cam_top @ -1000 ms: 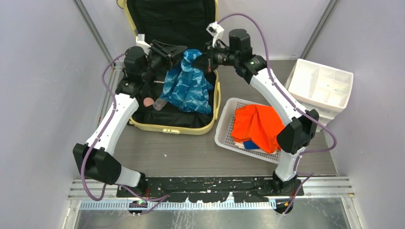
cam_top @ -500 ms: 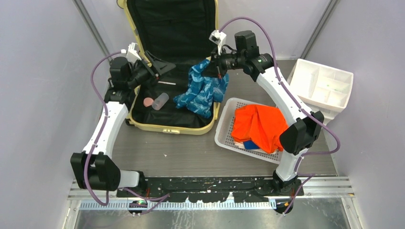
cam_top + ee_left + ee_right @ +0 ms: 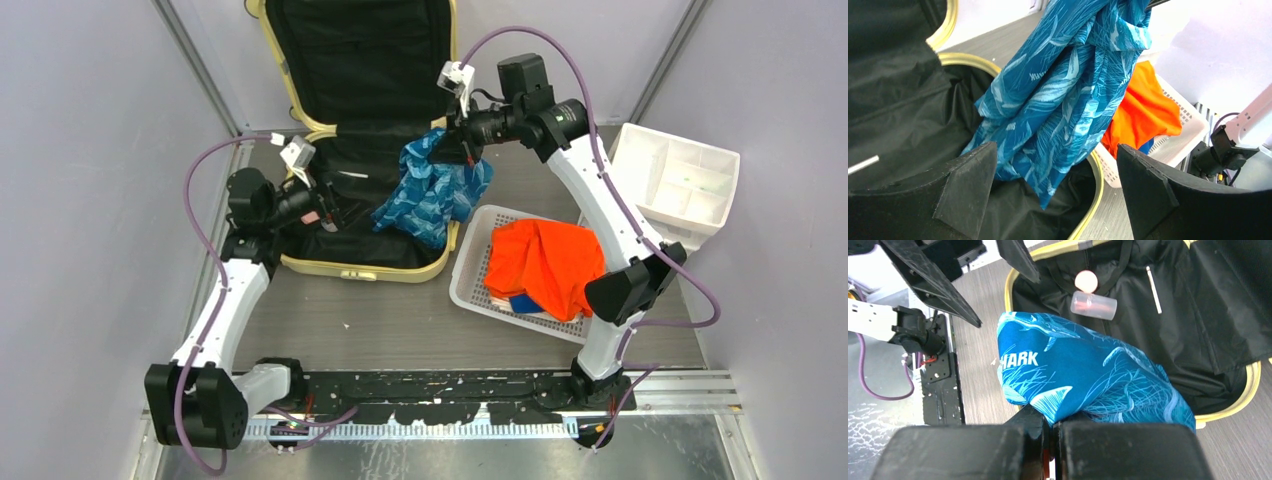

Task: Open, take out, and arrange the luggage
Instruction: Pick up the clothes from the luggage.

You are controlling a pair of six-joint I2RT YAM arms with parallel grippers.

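Nearest me, the basket (image 3: pixel 470 285) held an orange cloth (image 3: pixel 540 260) on the worktop's (image 3: pixel 400 320) right. Beyond it to the left, my left fingers (image 3: pixel 968 185) stood wide apart and empty at the left edge of the luggage (image 3: pixel 360 268), which lay open at the far left, lid (image 3: pixel 360 50) upright. Farther back, my right fingers (image 3: pixel 973 450) were clamped on a blue cloth (image 3: pixel 435 190) hanging over the luggage's right rim.

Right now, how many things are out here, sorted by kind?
Cloths: 2 (blue shark-print cloth, orange cloth)
Containers: 3 (yellow suitcase, white perforated basket, white divided bin)
Small items in the suitcase: 3 (clear bottle, pink round piece, thin white stick)
Unclear blue item under the orange cloth: 1
Total: 9
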